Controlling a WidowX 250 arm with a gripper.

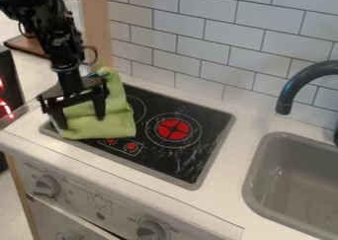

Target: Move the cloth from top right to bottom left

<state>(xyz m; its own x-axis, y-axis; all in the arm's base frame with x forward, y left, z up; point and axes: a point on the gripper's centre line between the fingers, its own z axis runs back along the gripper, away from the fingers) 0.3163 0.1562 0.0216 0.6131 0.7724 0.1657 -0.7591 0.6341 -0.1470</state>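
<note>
gripper is open, its two fingers spread wide apart, pointing down over the green cloth. one finger is at the cloth's left edge, the other over its middle. can't tell if either fingertip touches the fabric. arm comes in from the upper left, in front of the wooden post.

cloth is on the left side of the black cooktop. it runs from the rear left down toward the front left, covering much of that side. upper end is narrower and bunched, lower part spreads wider and flatter with a few creases. its lower edge is just beside the small red printed marks near the cooktop's front edge. part of the left burner ring shows just right of the cloth. the red burner disc is further right, apart from the cloth.

rest: cooktop is set in a white counter, with a gray sink to the right. dark faucet curves over the sink side. white tiled wall behind. knobs on the white front panel below the counter. red lights glow on something dark at the left edge, can't tell what.
</note>
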